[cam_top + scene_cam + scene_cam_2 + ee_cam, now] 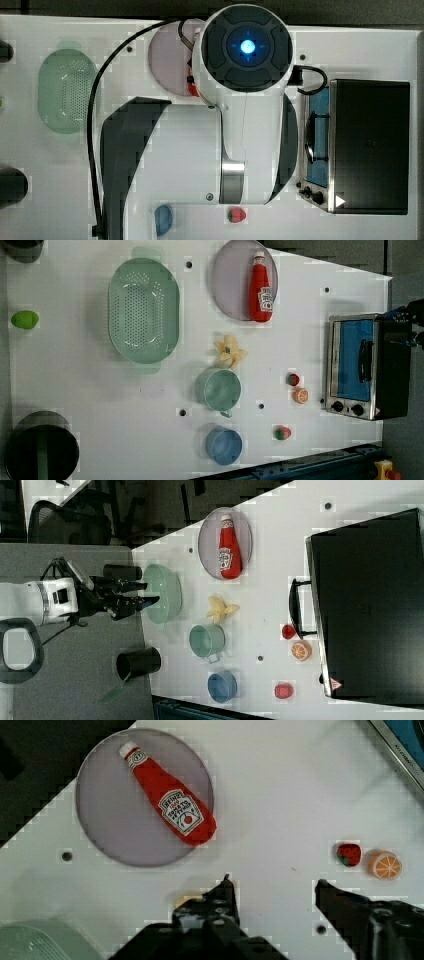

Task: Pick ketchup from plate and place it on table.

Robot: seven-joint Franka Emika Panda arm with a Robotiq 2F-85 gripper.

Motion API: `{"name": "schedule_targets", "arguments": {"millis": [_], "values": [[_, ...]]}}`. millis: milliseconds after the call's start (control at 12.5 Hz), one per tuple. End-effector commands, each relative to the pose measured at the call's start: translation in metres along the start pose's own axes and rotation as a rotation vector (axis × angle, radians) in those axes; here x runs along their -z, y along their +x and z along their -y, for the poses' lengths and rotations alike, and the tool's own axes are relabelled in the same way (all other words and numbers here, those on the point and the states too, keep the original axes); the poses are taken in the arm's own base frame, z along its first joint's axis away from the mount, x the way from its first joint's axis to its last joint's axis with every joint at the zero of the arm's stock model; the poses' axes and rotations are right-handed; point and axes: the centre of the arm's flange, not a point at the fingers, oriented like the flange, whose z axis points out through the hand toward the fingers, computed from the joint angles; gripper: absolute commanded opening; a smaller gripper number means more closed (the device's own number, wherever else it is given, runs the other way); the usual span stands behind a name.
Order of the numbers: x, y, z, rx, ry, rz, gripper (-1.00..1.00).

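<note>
**Open gripper waiting off to one side of a bottle lying flat on the plate**

While the ketchup [170, 805] is lying on its side on the plate [105, 825], the gripper [274, 887] is hanging over bare table [280, 795] with its two dark fingers spread well apart and nothing between them. Nothing is being held or touched.

In the left view the ketchup [260, 287] is resting along the plate's [227, 285] right-hand portion, white cap toward the far table edge and wide base reaching the plate's near rim. The right view is showing the same: the ketchup [228, 547] is stretching lengthwise down the middle of the plate [207, 540], cap pointing away from the banana peel [220, 609].

What matters for the coming move is the offset and the axis. Seen from the wrist, the bottle is sitting beyond the fingertips and off to the side of the finger nearer the plate, apart from both, and its long axis is running diagonally to the line joining the two fingers. By my judgement the hand is needing to travel over the plate and turn so the fingers are straddling the bottle's width near the label, not its length.
</note>
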Motion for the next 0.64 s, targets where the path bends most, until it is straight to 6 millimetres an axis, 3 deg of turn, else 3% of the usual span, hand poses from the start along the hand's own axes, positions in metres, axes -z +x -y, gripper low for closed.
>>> {"name": "schedule_targets", "arguments": {"millis": [80,240,640], "values": [[0.033,-0.045,-0.052,-0.057,-0.051,0.033,0.57],[0.027,-0.042,-0.052,-0.060,-0.059,0.044,0.99],[0.018,-0.035,-0.044,-0.046,-0.044,0.029,1.00]]}}
